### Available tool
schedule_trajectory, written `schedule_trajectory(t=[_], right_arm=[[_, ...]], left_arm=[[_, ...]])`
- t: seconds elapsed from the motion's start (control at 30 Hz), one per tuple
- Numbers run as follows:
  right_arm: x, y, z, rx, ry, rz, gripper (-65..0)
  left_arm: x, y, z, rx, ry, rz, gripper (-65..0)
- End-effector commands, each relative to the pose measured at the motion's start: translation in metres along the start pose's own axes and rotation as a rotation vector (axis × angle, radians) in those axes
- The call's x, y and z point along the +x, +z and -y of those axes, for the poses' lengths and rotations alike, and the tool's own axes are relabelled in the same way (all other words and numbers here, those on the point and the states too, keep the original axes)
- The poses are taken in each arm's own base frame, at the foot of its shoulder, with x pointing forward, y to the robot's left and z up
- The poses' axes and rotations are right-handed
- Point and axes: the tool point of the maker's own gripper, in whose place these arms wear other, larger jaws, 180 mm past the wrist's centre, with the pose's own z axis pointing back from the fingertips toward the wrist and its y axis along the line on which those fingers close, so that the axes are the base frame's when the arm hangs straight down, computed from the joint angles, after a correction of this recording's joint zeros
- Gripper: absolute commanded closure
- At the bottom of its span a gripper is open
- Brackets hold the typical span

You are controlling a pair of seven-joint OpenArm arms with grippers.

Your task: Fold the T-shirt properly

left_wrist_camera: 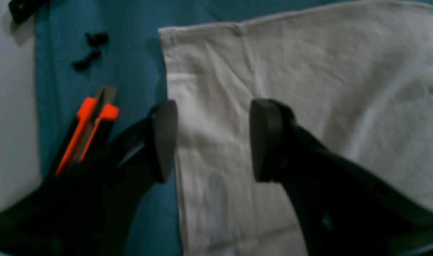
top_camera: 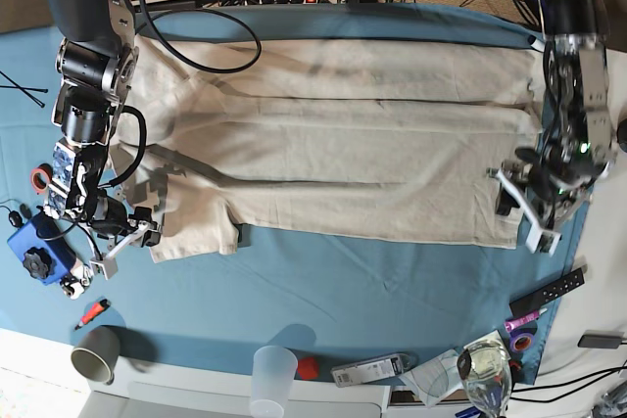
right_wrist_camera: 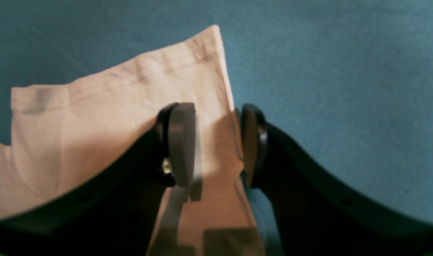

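The beige T-shirt (top_camera: 333,144) lies flat across the blue tablecloth (top_camera: 323,281), folded lengthwise into a long band. My left gripper (left_wrist_camera: 214,142) stands open at the shirt's (left_wrist_camera: 308,71) end on the base view's right. One finger is over the cloth, the other over the shirt, and nothing is held. That gripper (top_camera: 529,212) sits at the shirt's lower right corner. My right gripper (right_wrist_camera: 216,149) is open over a hemmed corner of the shirt (right_wrist_camera: 113,106), with fabric lying between its pads. In the base view it (top_camera: 132,237) is at the lower left sleeve.
An orange and black utility knife (left_wrist_camera: 92,121) and small black bits (left_wrist_camera: 90,49) lie beside the left gripper. Along the front edge stand a grey cup (top_camera: 96,354), a clear cup (top_camera: 274,369) and a wine glass (top_camera: 487,369). A blue box (top_camera: 20,242) sits at the left.
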Motion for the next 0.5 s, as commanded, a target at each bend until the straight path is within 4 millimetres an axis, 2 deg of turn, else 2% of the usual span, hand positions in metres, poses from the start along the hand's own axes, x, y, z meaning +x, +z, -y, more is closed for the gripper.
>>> schedule_trajectory(t=[0.0,0.23,0.33,0.47], right_arm=[[-0.013,0.002,0.005,-0.025,0.018,-0.084,-21.9],[-0.014,0.002,0.005,-0.025,0.018,-0.090,-21.9],[-0.014,0.002,0.005,-0.025,0.019,-0.091,-21.9],[-0.014,0.002,0.005,-0.025,0.019,-0.089,-21.9]], left_arm=[[0.025,0.000,-0.006,0.008,-0.016,0.054,-32.8],[0.049,-0.032,-0.026,0.033,0.031,0.011,-32.8],[0.044,-0.046,-0.037,0.043,0.080,-0.037,-32.8],[0.028,-0.060,-0.046,0.040,0.139,-0.108,-32.4]])
